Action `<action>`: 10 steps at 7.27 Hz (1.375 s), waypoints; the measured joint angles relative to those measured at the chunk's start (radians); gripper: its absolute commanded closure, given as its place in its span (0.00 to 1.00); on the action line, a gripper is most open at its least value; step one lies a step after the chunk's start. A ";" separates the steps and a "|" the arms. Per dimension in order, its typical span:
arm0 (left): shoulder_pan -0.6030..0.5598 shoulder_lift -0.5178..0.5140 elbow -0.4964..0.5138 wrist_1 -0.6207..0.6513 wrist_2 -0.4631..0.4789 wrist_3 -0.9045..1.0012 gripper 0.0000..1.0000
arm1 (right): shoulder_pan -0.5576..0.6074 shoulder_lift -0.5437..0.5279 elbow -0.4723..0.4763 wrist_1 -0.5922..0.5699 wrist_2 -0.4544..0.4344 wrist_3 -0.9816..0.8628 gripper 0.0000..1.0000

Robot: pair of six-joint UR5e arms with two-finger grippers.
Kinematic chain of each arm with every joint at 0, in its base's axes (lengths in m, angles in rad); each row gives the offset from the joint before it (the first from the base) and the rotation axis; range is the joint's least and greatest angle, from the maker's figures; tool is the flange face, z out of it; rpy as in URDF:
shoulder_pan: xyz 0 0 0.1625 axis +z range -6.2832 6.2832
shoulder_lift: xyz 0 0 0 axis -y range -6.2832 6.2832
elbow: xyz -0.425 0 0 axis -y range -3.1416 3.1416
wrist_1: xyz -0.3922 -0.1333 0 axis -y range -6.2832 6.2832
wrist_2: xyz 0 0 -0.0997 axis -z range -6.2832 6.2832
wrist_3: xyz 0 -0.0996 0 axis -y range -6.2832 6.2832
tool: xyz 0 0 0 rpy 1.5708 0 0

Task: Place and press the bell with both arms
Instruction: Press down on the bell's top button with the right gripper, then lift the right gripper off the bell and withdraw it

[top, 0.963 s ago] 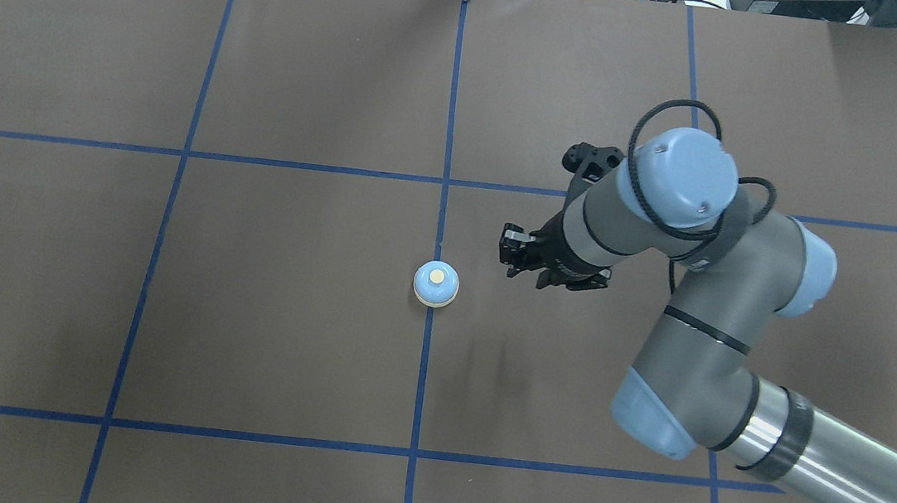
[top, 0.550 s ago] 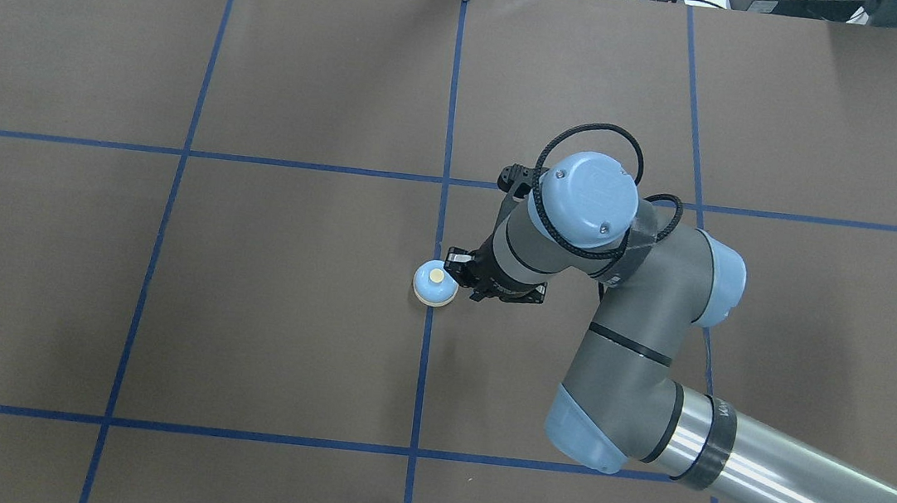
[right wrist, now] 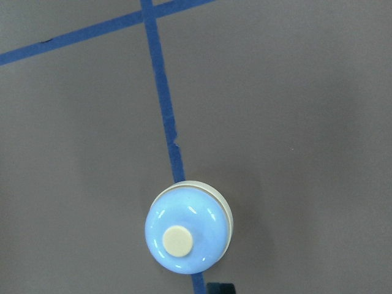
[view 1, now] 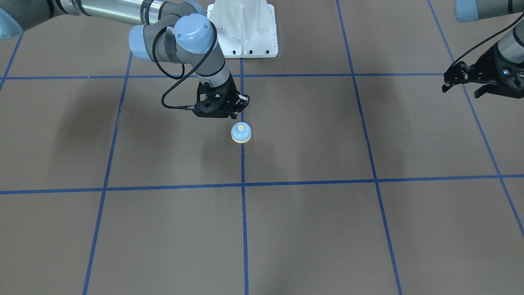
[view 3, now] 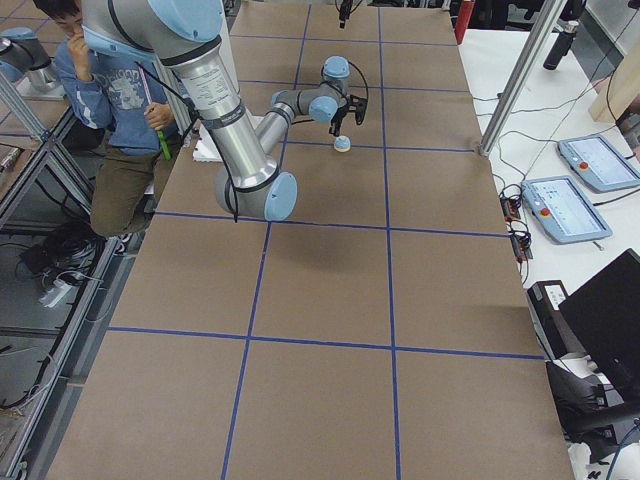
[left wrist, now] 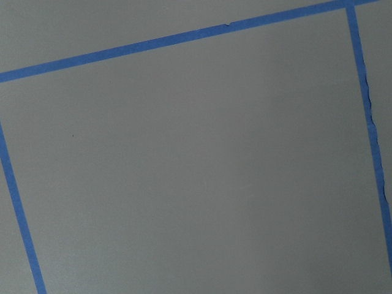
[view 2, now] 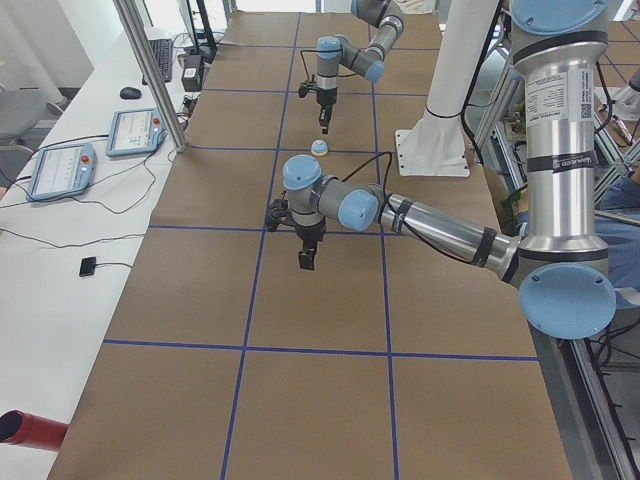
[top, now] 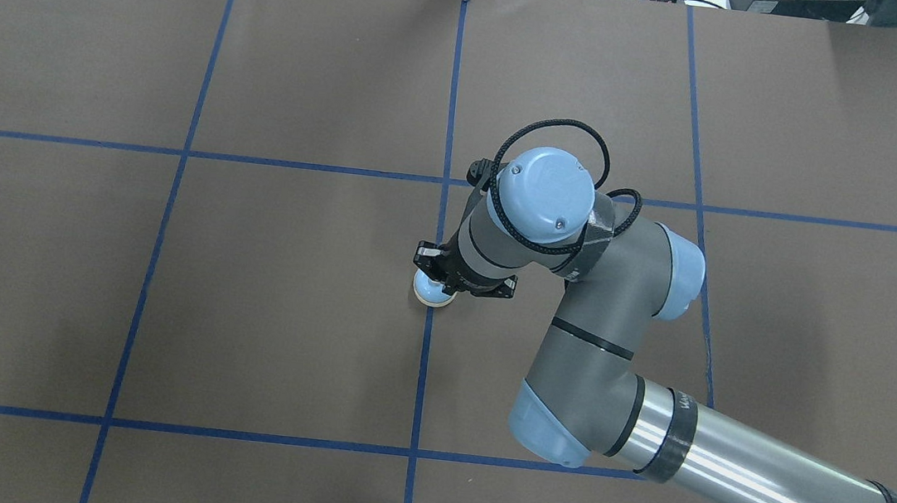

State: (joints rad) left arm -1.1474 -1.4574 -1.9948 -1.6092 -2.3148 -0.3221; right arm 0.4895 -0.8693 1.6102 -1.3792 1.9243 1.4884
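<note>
The bell (view 1: 241, 132) sits upright on the tabletop (view 1: 311, 229), on the centre blue tape line (view 1: 244, 229). The right hand (view 1: 242, 100) hangs just above it, fingers drawn narrow, not touching. The left hand (view 2: 305, 256) hovers well apart; I cannot tell its opening.

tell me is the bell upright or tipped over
Upright. In the right wrist view the bell sits flat on its cream base rim on the table, its button facing straight up.
</note>
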 measured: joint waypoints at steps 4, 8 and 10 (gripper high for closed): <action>0.000 0.001 0.000 0.000 0.000 -0.001 0.00 | 0.000 0.067 -0.102 0.005 -0.045 -0.002 1.00; 0.000 -0.002 0.000 0.000 0.000 -0.003 0.00 | 0.015 0.066 -0.106 0.003 -0.024 -0.009 1.00; 0.000 -0.003 -0.003 0.000 0.000 -0.003 0.00 | 0.070 0.023 -0.023 -0.015 0.043 -0.011 1.00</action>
State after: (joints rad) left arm -1.1474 -1.4600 -1.9977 -1.6092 -2.3148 -0.3251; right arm 0.5598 -0.8458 1.5875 -1.3943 1.9675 1.4777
